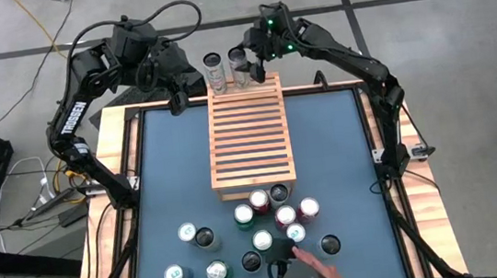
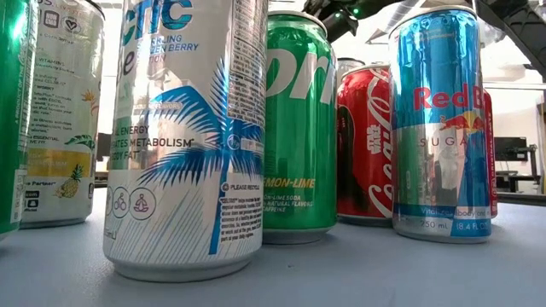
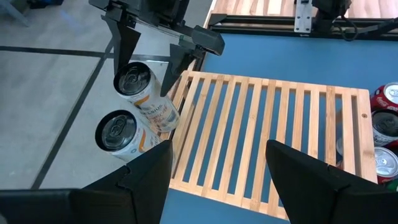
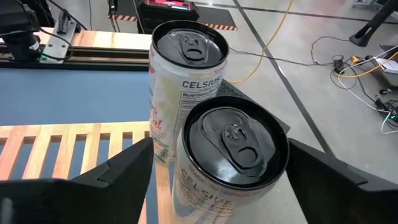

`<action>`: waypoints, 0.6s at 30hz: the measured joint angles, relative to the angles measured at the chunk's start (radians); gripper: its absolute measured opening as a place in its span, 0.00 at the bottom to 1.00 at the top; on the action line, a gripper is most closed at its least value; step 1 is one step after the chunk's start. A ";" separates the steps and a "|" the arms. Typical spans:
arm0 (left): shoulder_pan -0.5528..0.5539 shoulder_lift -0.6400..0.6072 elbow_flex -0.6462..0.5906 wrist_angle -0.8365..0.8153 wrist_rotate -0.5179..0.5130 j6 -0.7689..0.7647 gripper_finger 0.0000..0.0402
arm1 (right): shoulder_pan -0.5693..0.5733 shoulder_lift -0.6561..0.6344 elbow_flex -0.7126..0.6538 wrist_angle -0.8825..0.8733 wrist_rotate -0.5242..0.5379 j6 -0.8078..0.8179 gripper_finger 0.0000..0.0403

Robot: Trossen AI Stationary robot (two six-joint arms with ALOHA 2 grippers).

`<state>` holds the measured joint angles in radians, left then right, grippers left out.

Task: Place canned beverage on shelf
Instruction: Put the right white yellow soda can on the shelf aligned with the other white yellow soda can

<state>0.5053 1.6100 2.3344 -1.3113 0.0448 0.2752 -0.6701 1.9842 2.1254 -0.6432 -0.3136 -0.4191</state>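
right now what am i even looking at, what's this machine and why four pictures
Two robot arms work at a blue table. One picture looks down from above, one sits at tabletop level among loose cans, and one comes from each wrist. A slatted wooden shelf lies mid-table with two white cans standing at its far end. The right hand, fingers apart, straddles the second can. The left hand waits open beside the shelf, holding nothing. A person's hand reaches in among the loose cans.
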 joint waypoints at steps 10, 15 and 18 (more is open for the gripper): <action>0.000 0.000 0.000 0.000 0.000 -0.025 0.61 | -0.007 0.000 0.000 0.037 0.001 0.003 0.62; 0.000 0.000 0.000 0.000 0.000 -0.032 0.61 | -0.011 0.000 0.000 0.031 0.000 0.003 0.53; 0.000 0.000 0.000 0.000 0.000 -0.032 0.61 | -0.012 0.000 0.000 0.029 0.001 0.003 0.52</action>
<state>0.5053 1.6100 2.3341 -1.3116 0.0452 0.2428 -0.6823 1.9842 2.1254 -0.6138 -0.3130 -0.4160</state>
